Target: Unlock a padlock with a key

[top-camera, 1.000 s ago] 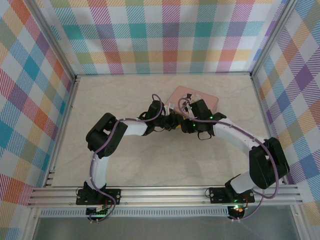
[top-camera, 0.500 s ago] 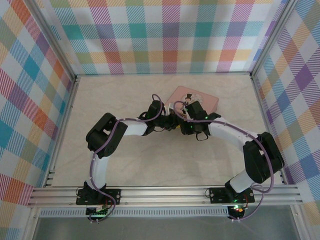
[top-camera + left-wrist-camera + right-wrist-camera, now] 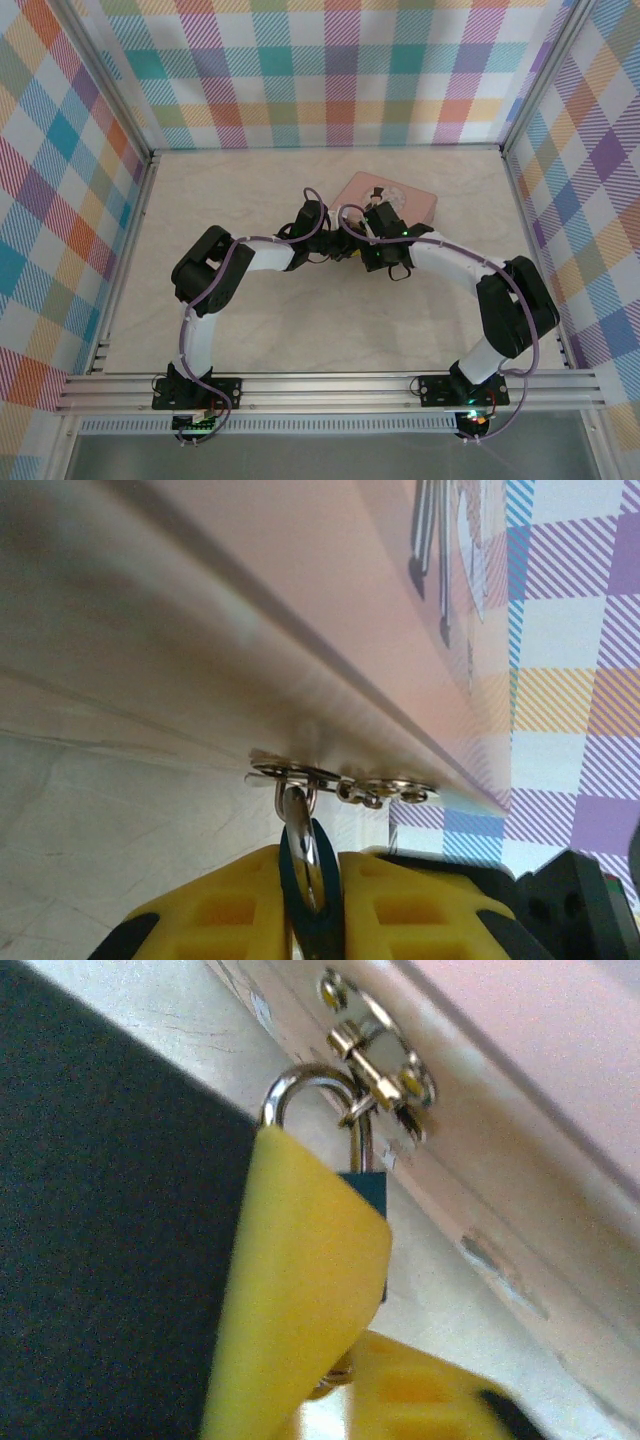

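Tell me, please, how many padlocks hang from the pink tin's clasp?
1: the padlock hangs from the clasp on the side of the pink tin; the arms cover part of that side, so another could be hidden.

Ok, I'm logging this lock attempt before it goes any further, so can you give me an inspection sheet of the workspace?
Surface: pale table, faintly marbled.
Job's things: padlock hangs by its shackle through the hasp on the pink tin; key cannot be made out.
Clutter: nothing seen.
Grippers: left gripper shut on the padlock; right gripper close beside it at the tin's near edge, jaws hard to read.
Cables: purple cables run along both arms.
Surroundings: plaid walls on three sides; metal rail at the near edge.
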Motion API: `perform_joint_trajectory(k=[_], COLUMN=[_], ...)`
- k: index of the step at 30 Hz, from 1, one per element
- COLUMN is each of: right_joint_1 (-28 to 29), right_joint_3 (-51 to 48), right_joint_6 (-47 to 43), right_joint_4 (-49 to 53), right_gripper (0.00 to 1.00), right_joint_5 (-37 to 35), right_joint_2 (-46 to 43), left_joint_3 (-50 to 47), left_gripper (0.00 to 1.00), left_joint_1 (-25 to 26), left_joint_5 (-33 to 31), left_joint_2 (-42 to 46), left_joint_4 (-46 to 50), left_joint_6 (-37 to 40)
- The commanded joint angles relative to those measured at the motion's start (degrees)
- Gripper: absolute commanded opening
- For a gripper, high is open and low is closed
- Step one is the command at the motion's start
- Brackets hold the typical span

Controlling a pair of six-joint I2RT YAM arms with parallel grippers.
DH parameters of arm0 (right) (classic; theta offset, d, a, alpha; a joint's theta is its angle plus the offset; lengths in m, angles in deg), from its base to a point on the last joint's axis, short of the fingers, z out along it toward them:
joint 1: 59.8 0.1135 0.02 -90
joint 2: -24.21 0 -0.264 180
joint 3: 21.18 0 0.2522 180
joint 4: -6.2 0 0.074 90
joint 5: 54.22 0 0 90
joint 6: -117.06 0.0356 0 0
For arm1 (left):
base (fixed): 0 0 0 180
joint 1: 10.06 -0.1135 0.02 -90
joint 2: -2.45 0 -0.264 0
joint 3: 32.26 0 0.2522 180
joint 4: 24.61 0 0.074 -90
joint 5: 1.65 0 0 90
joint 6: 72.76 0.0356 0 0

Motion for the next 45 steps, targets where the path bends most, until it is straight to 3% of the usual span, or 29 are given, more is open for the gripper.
perform_joint_trajectory(k=[1,6,9,11,12,25,31,37,45], right_joint_1=[0.31,0.34,0.27,0.25,0.25,0.13,-0.01,-0.65,-2.12], right_joint_3=[2.30,0.87,-0.55,-1.69,-2.34,-7.95,-9.39,-11.07,-11.77], right_joint_6=[-0.50,-0.60,-0.27,0.12,0.64,2.04,1.19,-0.46,-2.06], right_joint_4=[-2.52,-3.00,-3.85,-4.59,-4.95,-9.95,-11.34,-11.62,-11.03], right_gripper=[0.02,0.00,0.00,0.00,0.00,0.00,0.00,0.00,0.00], right_joint_5=[-0.39,0.61,1.33,2.90,3.84,8.38,8.93,10.27,11.10], right_joint_2=[0.75,0.25,0.21,0.59,0.91,1.38,1.32,-0.30,-1.90], left_joint_3=[1.23,0.68,0.00,-1.18,-1.71,-7.62,0.12,10.81,24.68], left_gripper=[0.17,0.20,0.37,0.59,0.99,1.00,1.00,1.00,1.00], left_joint_1=[0.54,0.54,0.37,0.01,-0.28,-6.40,-9.84,-11.44,-12.03], left_joint_5=[4.03,3.25,1.37,-0.93,-1.84,-10.50,-17.43,-24.26,-20.24], left_joint_2=[3.37,3.56,3.70,4.19,4.63,13.93,14.42,9.59,-2.28], left_joint_4=[-3.59,-2.86,-1.29,0.43,1.06,9.17,20.45,29.70,34.01], left_joint_6=[-0.47,0.36,0.94,1.46,1.59,8.27,15.06,19.84,20.13])
